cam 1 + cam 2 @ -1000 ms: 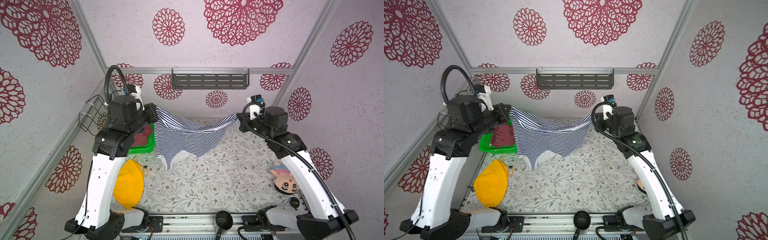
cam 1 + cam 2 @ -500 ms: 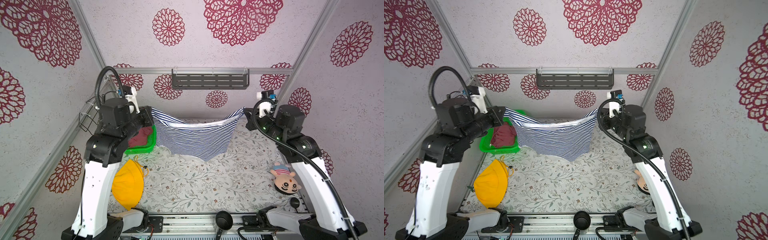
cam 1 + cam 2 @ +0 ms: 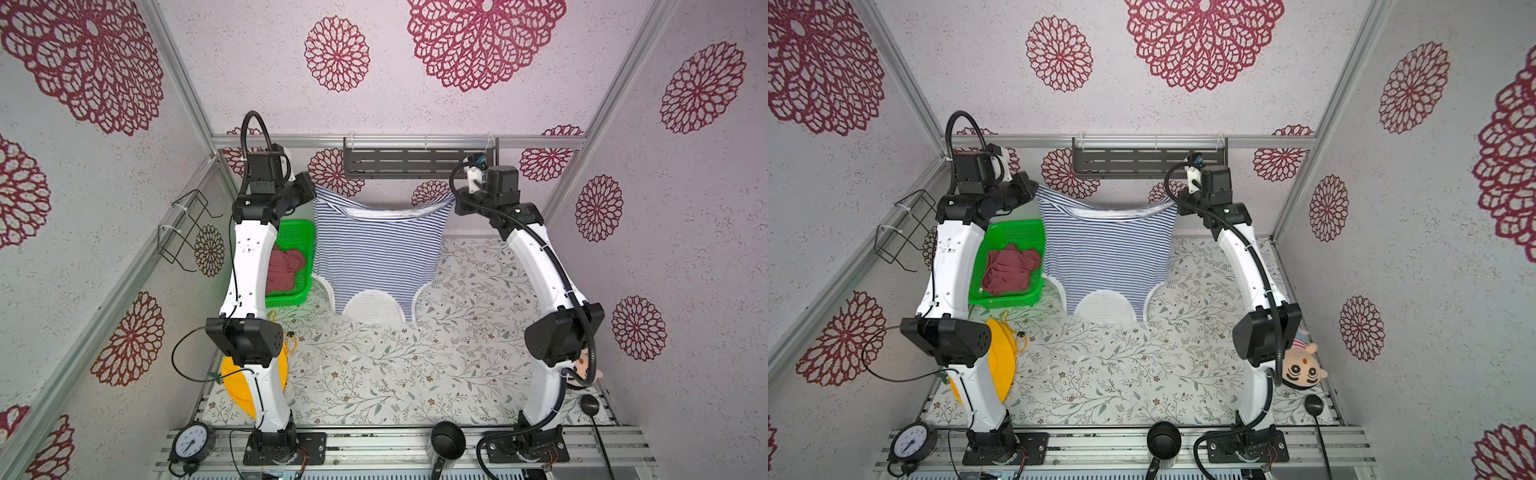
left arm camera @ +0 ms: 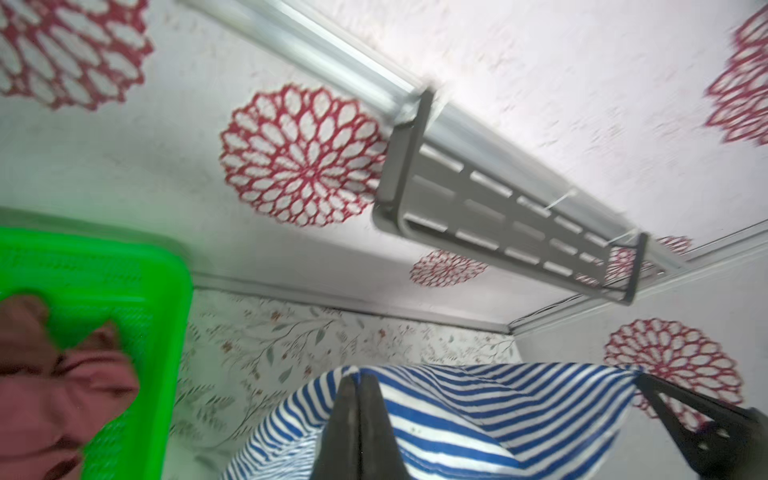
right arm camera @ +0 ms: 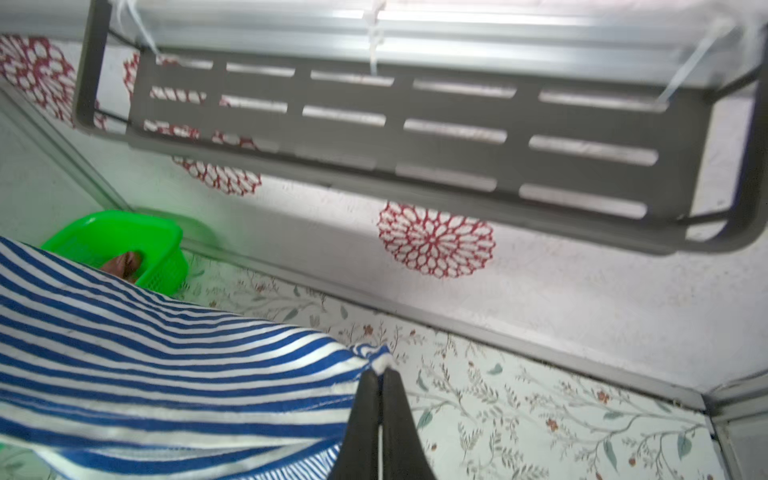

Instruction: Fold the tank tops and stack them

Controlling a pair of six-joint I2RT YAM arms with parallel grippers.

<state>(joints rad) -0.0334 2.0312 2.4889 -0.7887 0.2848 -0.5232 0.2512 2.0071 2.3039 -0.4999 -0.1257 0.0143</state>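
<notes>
Striped navy-and-white knit tank top [image 3: 376, 253] hangs upside down above the floral tabletop [image 3: 415, 374] because your left gripper [image 4: 356, 382] and right gripper [image 5: 380, 374] are each clamped on a hem corner, stretching it flat. Crumpled rose-red top [image 3: 1011, 270] sits in the green mesh basket [image 3: 1017, 232].

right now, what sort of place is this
Probably a robot test cell staged as a laundry corner: wallpapered panels in an aluminium frame, robot arms bolted to a rail, a striped tank top.

Striped top [image 3: 376, 253] — soft knit cloth.
</notes>
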